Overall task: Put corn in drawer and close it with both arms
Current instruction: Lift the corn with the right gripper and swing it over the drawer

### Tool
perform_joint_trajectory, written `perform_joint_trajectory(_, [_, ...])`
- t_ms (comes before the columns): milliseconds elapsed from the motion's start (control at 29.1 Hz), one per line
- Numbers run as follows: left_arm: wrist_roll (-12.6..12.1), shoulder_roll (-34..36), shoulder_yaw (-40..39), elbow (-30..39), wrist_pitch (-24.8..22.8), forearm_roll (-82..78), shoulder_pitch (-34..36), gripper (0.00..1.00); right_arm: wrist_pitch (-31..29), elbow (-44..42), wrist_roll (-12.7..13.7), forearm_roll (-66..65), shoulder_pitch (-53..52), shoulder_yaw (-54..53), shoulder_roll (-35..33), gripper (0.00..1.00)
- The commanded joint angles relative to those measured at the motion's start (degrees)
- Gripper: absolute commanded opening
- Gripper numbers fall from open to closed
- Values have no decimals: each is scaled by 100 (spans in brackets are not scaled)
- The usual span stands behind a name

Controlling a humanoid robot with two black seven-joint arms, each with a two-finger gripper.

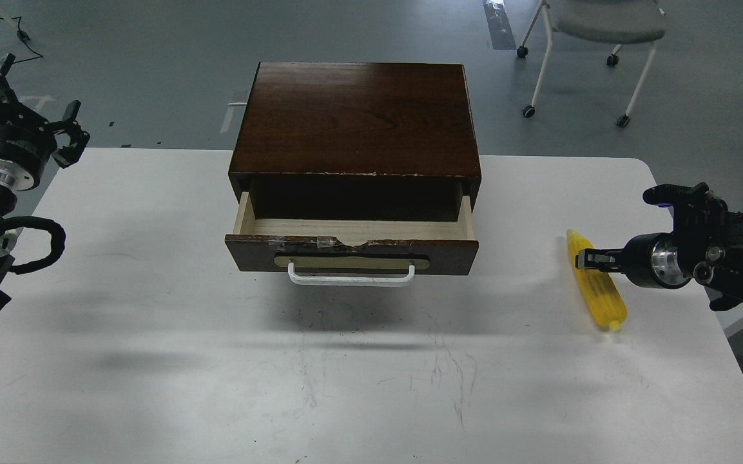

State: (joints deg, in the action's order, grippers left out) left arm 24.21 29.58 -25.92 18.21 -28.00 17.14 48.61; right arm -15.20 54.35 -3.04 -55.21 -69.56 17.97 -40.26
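Scuffed white desk [358, 386] fills the near field, marked with fine dark scratches. On its right side lies the corn [595, 283], flat on the surface, its pointed tip away from me and its blunt end toward me, well apart from the drawer [352, 248]. My right gripper [587, 260] reaches in from the right edge at the cob's upper half; seen end-on and dark, so I cannot tell how the jaws stand or whether they touch the cob. Drawer is pulled partly out of the dark-brown cabinet [355, 119], pale wood floor exposed, nothing visible inside. Its top front edge is chipped and taped; the white bar handle [350, 276] sits on a tan plate. My left gripper [68, 132] hangs at the desk's far left corner, jaws spread and holding nothing, well apart from the cabinet. Beyond the desk, a grey chair [593, 38] stands on the floor.
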Motion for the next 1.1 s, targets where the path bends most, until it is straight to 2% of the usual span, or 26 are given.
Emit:
perform_joint_trajectory(0, [-13, 48, 0, -1, 0, 0, 26, 98, -9, 58, -12, -33, -1030, -30, -209, 0])
perform_joint_trajectory(172, [-39, 109, 61, -1, 0, -26, 43, 98, -27, 469, -30, -129, -2199, 14, -236, 0])
perform_joint_trajectory(344, [-57, 118, 70, -1, 0, -26, 96, 98, -18, 1444, -91, -1883, -3036, -39, -114, 0])
perform_joint_trajectory(447, [-66, 179, 70, -1, 0, -35, 96, 98, -27, 2008, -118, -2204, -3406, -48, 79, 0])
perform_joint_trajectory(585, [-57, 285, 70, -1, 0, -35, 43, 98, -27, 2404, -118, -2432, -3767, -48, 1026, 0])
perform_joint_trajectory(653, [-22, 276, 61, -1, 0, -35, 34, 98, -27, 2501, -118, -2599, -3776, -39, 1257, 0])
perform_joint_trajectory(860, [-13, 171, 43, -45, 0, -18, -1, 98, -53, 2747, -135, -3977, -3574, 22, 2257, 0])
perform_joint_trajectory(1066, [-39, 136, 61, -45, 0, -18, -106, 98, -80, 2721, -285, -4610, -3582, 223, 2752, 0])
